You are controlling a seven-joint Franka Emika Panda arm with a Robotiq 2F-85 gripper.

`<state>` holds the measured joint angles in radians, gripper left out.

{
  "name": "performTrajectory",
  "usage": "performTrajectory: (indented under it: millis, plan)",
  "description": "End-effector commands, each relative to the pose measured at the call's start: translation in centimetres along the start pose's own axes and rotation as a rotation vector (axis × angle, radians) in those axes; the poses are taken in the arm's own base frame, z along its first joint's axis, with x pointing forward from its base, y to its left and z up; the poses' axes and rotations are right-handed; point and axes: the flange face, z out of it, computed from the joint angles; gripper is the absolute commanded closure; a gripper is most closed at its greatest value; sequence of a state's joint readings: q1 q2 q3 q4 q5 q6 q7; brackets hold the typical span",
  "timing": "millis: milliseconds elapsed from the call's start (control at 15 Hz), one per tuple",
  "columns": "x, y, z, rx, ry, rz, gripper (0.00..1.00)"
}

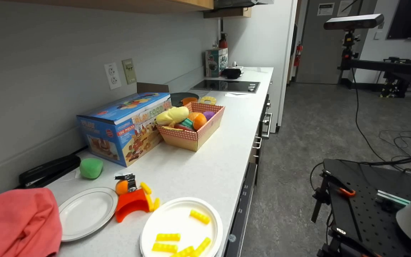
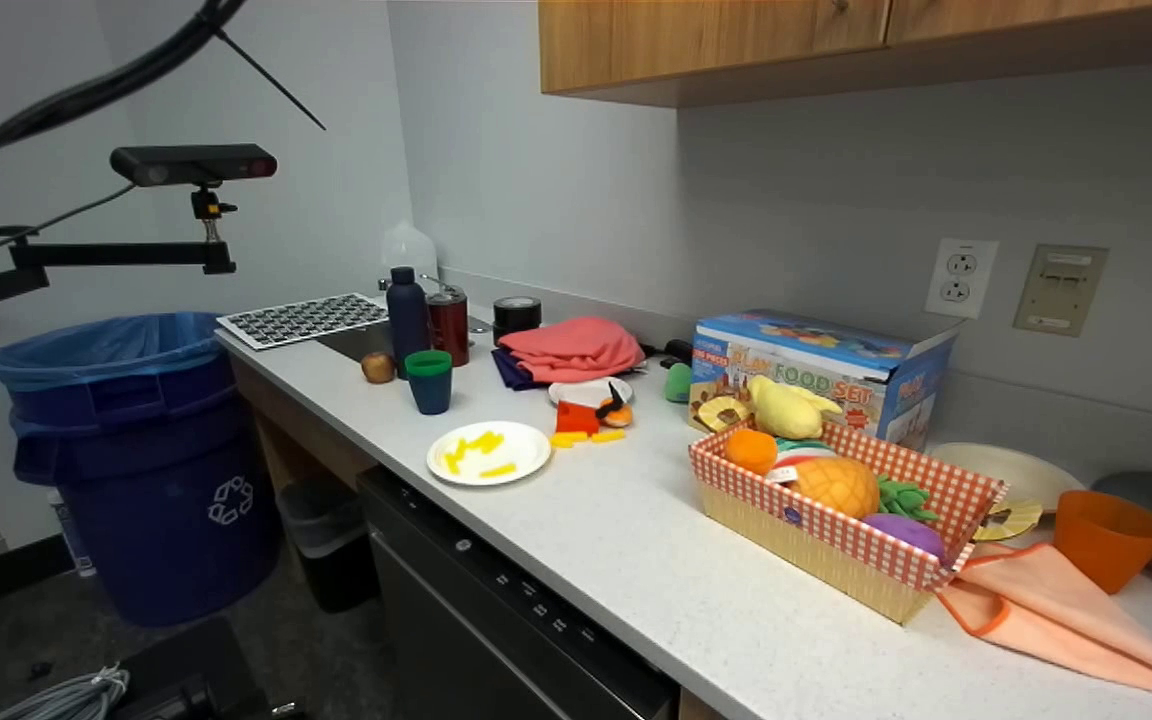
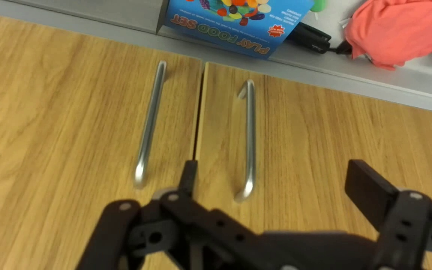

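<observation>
Handles [image 3: 252, 138] run near-vertically in the wrist view, lower ends toward the wide-spread, empty hand [image 3: 276, 173].

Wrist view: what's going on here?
The robot's Robotiq gripper is open in front of the wooden cabinet doors, holding nothing. In that view, one of the two metal bar handles shows between the spread fingers, touching neither; how far off it is can't be told. On the counter, in both exterior views, yellow crinkle-cut toy fries lie on a white plate, and the checked basket of play food stands beside the Play Food Set box.
</observation>
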<state>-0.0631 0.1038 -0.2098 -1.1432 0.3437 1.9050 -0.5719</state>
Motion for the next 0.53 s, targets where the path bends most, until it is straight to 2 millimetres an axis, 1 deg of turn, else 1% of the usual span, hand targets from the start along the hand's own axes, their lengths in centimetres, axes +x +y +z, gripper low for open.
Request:
performTrajectory:
  millis: [0,200,333,467]
  plan:
    - [0.3,-3.8,-4.6,-0.064,-0.026,0.013,0.0]
    - [0.5,-7.4,-7.7,-0.103,-0.026,0.031,0.0]
    - [0.6,-9.4,-9.1,-0.118,-0.026,0.047,0.0]
    - [0.7,-11.2,-9.8,-0.121,-0.025,0.064,0.0]
